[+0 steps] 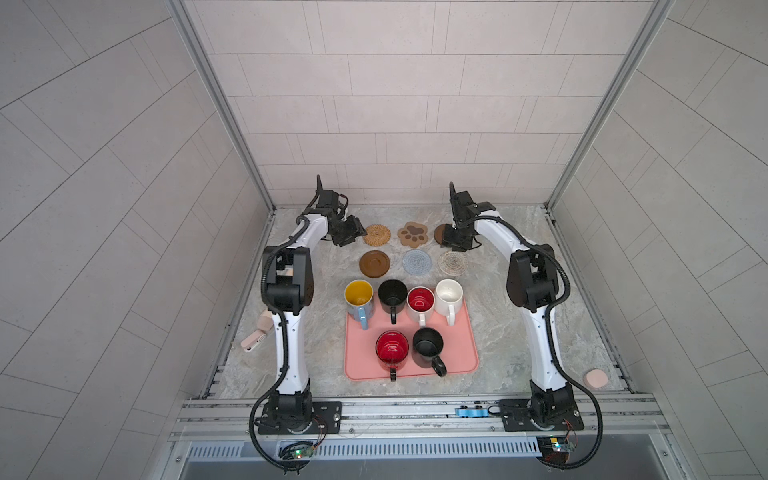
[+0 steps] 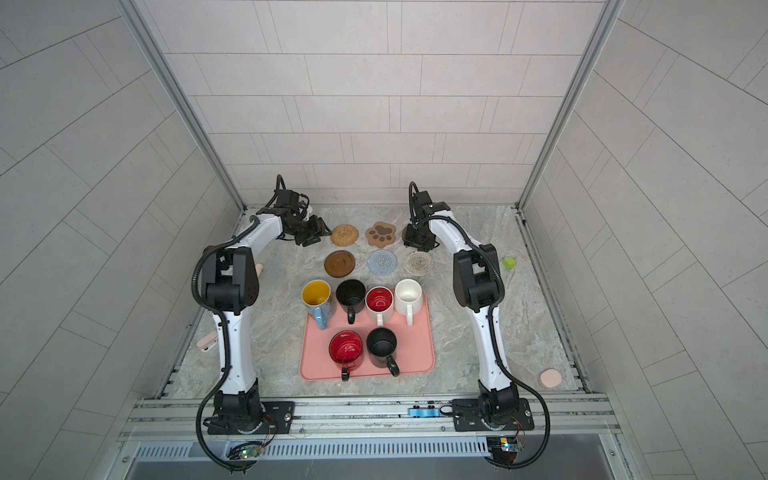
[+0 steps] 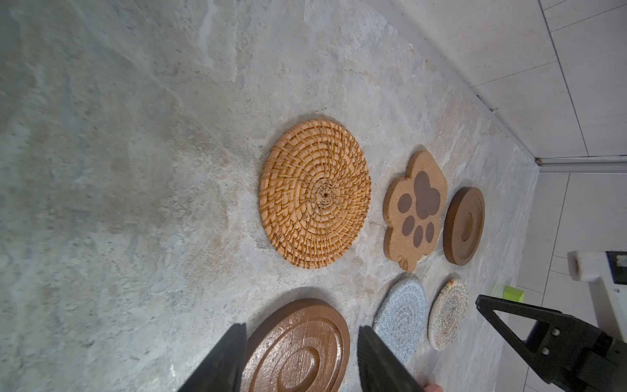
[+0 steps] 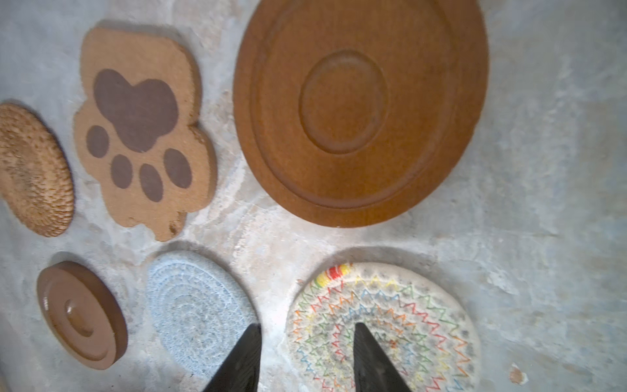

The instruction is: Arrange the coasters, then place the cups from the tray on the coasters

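Hovering parted and empty near the coasters [image 3: 315, 193], left pincer [image 3: 302, 327] and right pincer [image 4: 307, 325] should likely pinch heavy, slick, fragile cups [image 1: 449, 293] behind them by the rim.

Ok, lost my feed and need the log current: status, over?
Left gripper, right gripper open, empty, at coasters. Six laid in two rows. Six cups on tray, none placed. Nothing in the way.

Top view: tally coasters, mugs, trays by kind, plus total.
Coasters: 6 (rattan, paw, near wooden, far wooden, grey-blue, whitish)
Mugs: 6 (blue, far black, red-lined white, plain white, red, near black)
Tray: 1
Total: 13
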Controlling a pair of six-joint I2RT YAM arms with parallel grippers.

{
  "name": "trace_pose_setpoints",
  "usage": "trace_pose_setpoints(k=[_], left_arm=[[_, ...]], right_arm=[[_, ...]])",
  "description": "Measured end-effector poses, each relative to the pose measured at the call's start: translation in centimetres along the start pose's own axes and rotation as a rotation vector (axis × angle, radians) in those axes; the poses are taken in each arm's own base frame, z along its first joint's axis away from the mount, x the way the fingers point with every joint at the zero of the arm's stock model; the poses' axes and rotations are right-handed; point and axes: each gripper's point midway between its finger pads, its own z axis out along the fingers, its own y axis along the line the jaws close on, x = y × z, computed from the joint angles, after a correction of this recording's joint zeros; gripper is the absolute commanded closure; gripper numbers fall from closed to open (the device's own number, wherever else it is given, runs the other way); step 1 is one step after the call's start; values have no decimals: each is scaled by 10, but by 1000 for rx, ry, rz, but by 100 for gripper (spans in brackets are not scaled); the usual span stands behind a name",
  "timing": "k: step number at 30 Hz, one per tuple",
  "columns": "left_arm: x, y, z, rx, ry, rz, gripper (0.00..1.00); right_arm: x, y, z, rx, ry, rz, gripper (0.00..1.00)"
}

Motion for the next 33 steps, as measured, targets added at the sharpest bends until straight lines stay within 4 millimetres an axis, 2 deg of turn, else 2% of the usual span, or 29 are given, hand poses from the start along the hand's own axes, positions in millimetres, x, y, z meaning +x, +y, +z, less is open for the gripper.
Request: trace_pose_setpoints(k=[4,8,14,17,33], left_arm=[[-2,-3,-4,4,-8,4,40],[-3,-6,-7,7,-15,9,40],[-4,-7,-10,9,-20,11,40],[-4,-8,-10,10,-21,12,40],[-4,-8,-11,11,-22,12,40]], right_arm=[[-12,20,-3,-56,-27,-28,53],[-13,38,12,-99,-16,-55,53],[4,48,46,-119,51,-76,54],[11,51,54,-126,75,-80,53],[18,68,60,-185,94,-99,54]])
